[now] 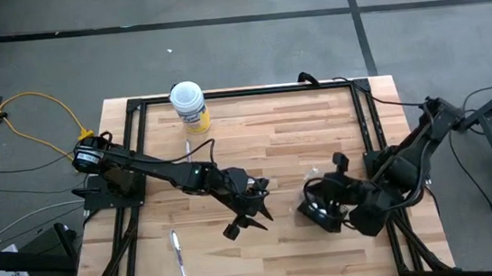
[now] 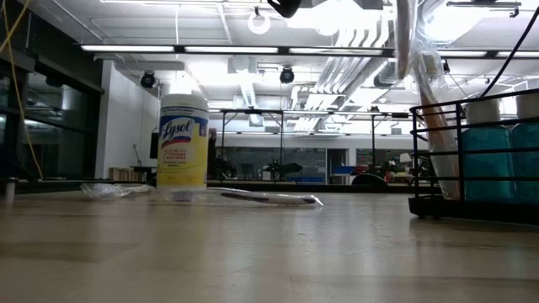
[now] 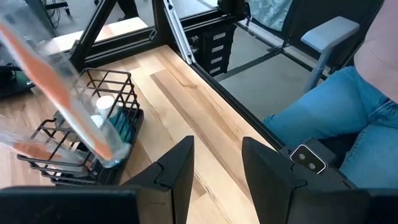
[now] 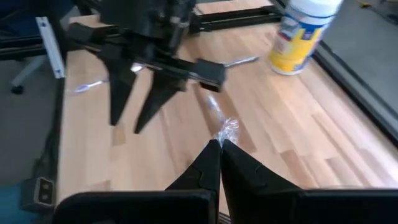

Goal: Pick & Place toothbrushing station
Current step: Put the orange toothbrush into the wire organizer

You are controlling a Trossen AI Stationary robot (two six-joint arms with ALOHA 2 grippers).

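The toothbrushing station (image 1: pixel 318 212), a black wire holder, is seen on the right part of the table (image 1: pixel 265 145), toward its near edge, just beside the right arm. The left pincer (image 1: pixel 253 212) is held spread above the middle of the table, nothing between its fingers (image 3: pixel 171 171). The right pincer (image 4: pixel 219 144) is pressed together, a wisp of clear plastic wrap (image 4: pixel 227 127) pinched at its tips. A yellow-labelled canister (image 1: pixel 189 105) stands at the far edge, and a wrapped toothbrush (image 1: pixel 179 258) lies near the left front.
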